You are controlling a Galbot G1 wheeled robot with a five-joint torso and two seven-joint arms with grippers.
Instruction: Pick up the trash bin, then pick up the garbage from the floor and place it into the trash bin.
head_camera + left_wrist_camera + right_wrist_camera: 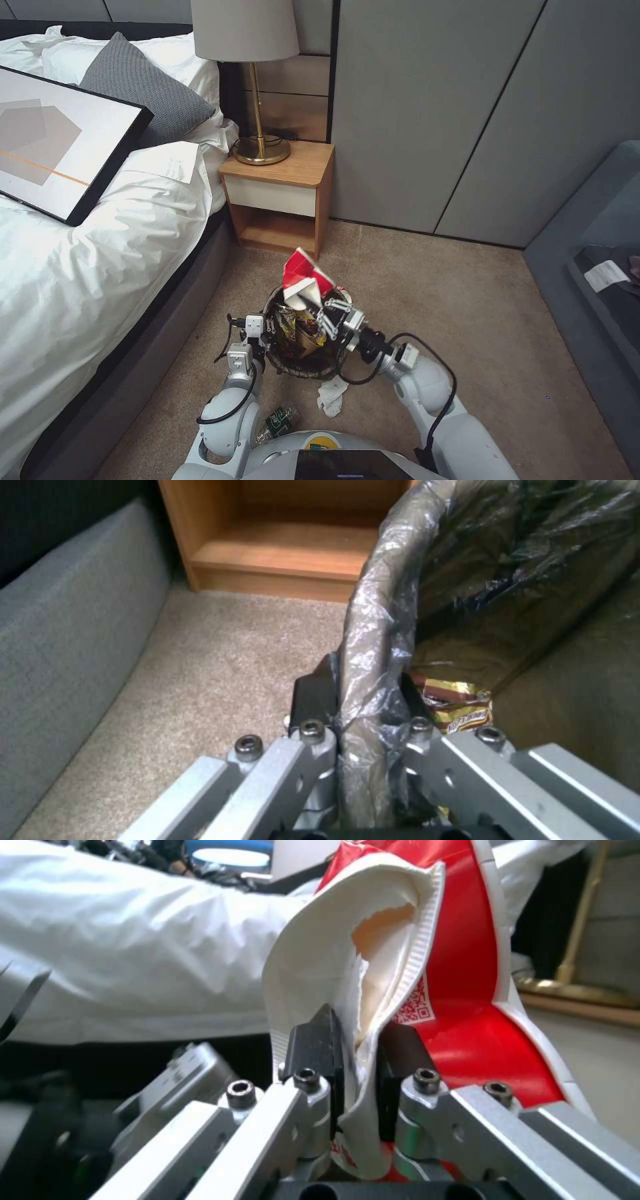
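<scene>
Head view: the bin (303, 363) hangs just ahead of the robot's chest, above the carpet (467, 320), its dark liner folded over the rim; the left gripper (268, 328) pinches that rim at the bin's nine o'clock; the right gripper (325, 313) sits over the rim at about two o'clock, nipped on a red-and-white wrapper (303, 273) that stands up out of the bin toward twelve o'clock; yellow and brown wrappers (300, 330) lie inside; on the carpet, a white tissue (331, 395) lies at the bin's five o'clock and a green-labelled bottle (279, 421) at its seven o'clock, close by the robot's left shoulder; the nightstand (283, 193) with its brass lamp (257, 100) stands beyond at twelve o'clock, the bed (80, 267) off at nine.

Left wrist view: the left gripper (363, 700) has its black pads (313, 695) pressed on either side of the liner-wrapped rim (380, 610); a gold-and-brown wrapper (457, 707) lies inside the bin just beside the inner pad; carpet and the nightstand's open shelf (280, 550) lie beyond.

Right wrist view: the right gripper (360, 1060) pinches the white edge of the wrapper (467, 990) between its dark pads (317, 1045); the wrapper rises from the pads, white sheet folded in front, red panel behind, a printed code square on it; white bedding (133, 955) fills the background.
</scene>
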